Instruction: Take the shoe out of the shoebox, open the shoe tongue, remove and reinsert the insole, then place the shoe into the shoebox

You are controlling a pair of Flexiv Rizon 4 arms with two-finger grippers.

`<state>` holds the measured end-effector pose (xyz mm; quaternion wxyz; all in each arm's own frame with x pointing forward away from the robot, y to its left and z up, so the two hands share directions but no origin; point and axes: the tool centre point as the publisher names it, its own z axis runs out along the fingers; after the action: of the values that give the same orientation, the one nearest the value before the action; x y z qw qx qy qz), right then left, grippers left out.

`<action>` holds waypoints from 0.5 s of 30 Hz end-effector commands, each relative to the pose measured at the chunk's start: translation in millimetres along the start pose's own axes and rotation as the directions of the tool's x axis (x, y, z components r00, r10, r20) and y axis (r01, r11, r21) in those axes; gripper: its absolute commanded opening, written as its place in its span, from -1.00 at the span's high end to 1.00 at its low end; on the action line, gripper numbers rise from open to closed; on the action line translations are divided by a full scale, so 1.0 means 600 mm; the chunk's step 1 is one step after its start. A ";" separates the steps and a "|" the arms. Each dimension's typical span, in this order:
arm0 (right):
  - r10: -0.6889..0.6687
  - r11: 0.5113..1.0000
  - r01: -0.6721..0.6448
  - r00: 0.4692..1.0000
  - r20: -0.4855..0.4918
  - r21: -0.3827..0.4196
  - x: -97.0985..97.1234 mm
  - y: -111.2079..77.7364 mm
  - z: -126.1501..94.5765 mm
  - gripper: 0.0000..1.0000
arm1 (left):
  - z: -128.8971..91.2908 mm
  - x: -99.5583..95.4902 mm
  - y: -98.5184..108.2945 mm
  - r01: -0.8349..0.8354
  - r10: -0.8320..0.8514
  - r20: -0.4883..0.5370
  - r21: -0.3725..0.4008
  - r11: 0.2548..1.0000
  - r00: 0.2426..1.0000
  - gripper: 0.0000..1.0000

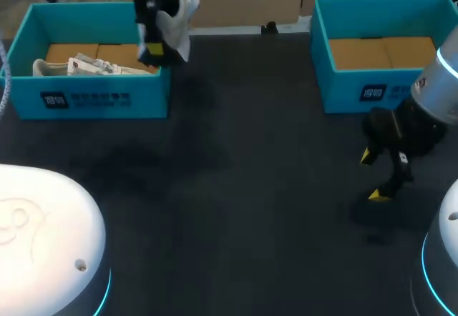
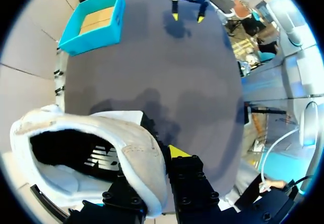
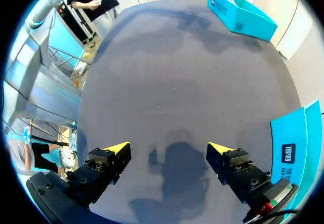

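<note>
A white shoe (image 1: 177, 24) hangs in the air over the right end of the left teal shoebox (image 1: 86, 101), with my left gripper (image 1: 154, 49) shut on it. In the left wrist view the fingers pinch the padded collar wall of the shoe (image 2: 101, 148); one yellow fingertip (image 2: 177, 152) shows outside and the other is hidden inside the shoe. The dark opening of the shoe faces the camera. My right gripper (image 1: 372, 176) stands open and empty low over the mat at the right, in front of the second teal shoebox (image 1: 358, 87). The right wrist view shows the wide-open right gripper (image 3: 168, 148) above bare mat.
The other white shoe (image 1: 93, 66) lies in the left shoebox over its brown cardboard floor. The right shoebox (image 2: 93, 24) holds only brown cardboard. A dark mat (image 1: 236, 187) covers the table between the boxes. White arm bases sit at both near corners.
</note>
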<state>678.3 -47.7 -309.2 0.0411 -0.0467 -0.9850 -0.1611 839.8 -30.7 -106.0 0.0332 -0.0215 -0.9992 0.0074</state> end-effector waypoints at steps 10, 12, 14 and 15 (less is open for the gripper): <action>-0.001 1.000 0.001 1.000 0.002 0.001 0.002 0.000 0.001 -1.00 | -0.049 -0.143 0.168 -0.061 0.062 -0.058 0.022 0.998 0.996 1.00; -0.001 1.000 0.001 1.000 0.002 0.001 0.002 0.000 0.001 -1.00 | -0.051 -0.161 0.184 -0.070 0.071 -0.054 0.009 0.997 0.996 1.00; -0.001 1.000 0.001 1.000 0.002 0.001 0.002 0.000 0.001 -1.00 | -0.054 -0.177 0.199 -0.077 0.076 -0.040 -0.006 0.997 0.996 1.00; -0.001 1.000 0.001 1.000 0.002 0.001 0.002 0.000 0.001 -1.00 | -0.056 -0.187 0.207 -0.083 0.082 -0.029 -0.022 0.996 0.996 1.00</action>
<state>678.2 -47.7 -309.2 0.0411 -0.0466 -0.9850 -0.1610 943.2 84.0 -87.3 0.0328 -0.0593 -0.9977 0.0033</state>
